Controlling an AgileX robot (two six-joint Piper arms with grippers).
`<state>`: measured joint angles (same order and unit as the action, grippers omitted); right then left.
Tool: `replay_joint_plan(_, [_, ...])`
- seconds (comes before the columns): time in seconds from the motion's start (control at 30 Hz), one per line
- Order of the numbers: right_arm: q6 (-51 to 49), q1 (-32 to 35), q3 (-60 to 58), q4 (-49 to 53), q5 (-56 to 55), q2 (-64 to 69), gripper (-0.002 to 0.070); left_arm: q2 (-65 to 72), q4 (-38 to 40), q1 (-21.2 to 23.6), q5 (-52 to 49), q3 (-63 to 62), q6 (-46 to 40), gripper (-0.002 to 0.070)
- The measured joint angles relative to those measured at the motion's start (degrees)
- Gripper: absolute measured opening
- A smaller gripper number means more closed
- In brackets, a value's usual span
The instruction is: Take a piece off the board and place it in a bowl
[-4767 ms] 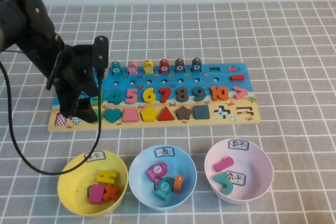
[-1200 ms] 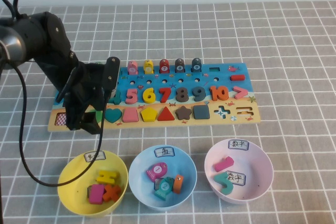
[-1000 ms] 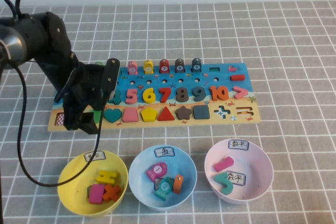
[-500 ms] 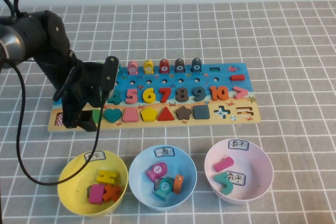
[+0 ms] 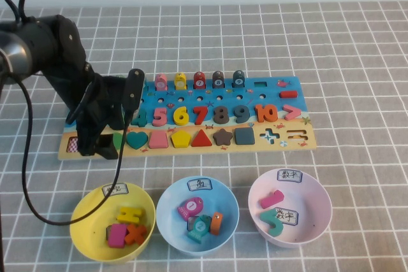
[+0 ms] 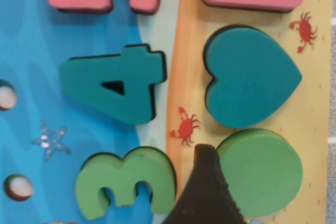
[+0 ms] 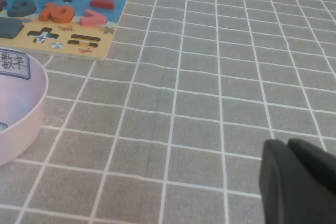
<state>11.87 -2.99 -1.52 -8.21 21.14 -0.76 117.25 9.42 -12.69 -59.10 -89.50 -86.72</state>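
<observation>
The long rectangular wooden puzzle board [image 5: 191,119], blue above and tan along its lower strip, lies across the grey checked tablecloth [image 5: 357,68] with coloured numbers, shapes and pegs set in it. The left gripper [image 5: 107,143] hangs low over the board's left end, its black arm reaching in from the left. In the left wrist view one dark fingertip [image 6: 205,192] sits on the tan strip between the green number 3 [image 6: 126,184] and the small flat solid-green round wooden disc [image 6: 265,169], right against the disc's edge; the other finger is out of sight there, so the jaws look spread wide and I cannot tell whether they press on the disc, which lies flat in its recess just beside the teal heart [image 6: 249,77]. A teal number 4 [image 6: 113,85] sits next to the 3. Near the front of the table stand three bowls: the yellow plastic bowl [image 5: 86,221] with a white handwritten label on its rim, holding a few coloured pieces, then a light-blue bowl [image 5: 167,211] and a pink bowl [image 5: 319,211]. The right gripper [image 7: 299,182] rests above bare cloth well off to the right of the board, fingers pressed together and empty
</observation>
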Motion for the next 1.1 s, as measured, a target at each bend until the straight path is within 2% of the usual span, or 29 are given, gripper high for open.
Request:
replay_joint_plan(0.73, [0.0, 0.0, 0.0, 0.0, 0.0, 0.0, -0.0018, 0.4, -1.3, 0.0, 0.2, 0.0, 0.0, 0.0472])
replay_joint_plan(1.1, [0.0, 0.0, 0.0, 0.0, 0.0, 0.0, -0.0018, 0.5, -1.3, 0.0, 0.5, 0.0, 1.6, 0.0376])
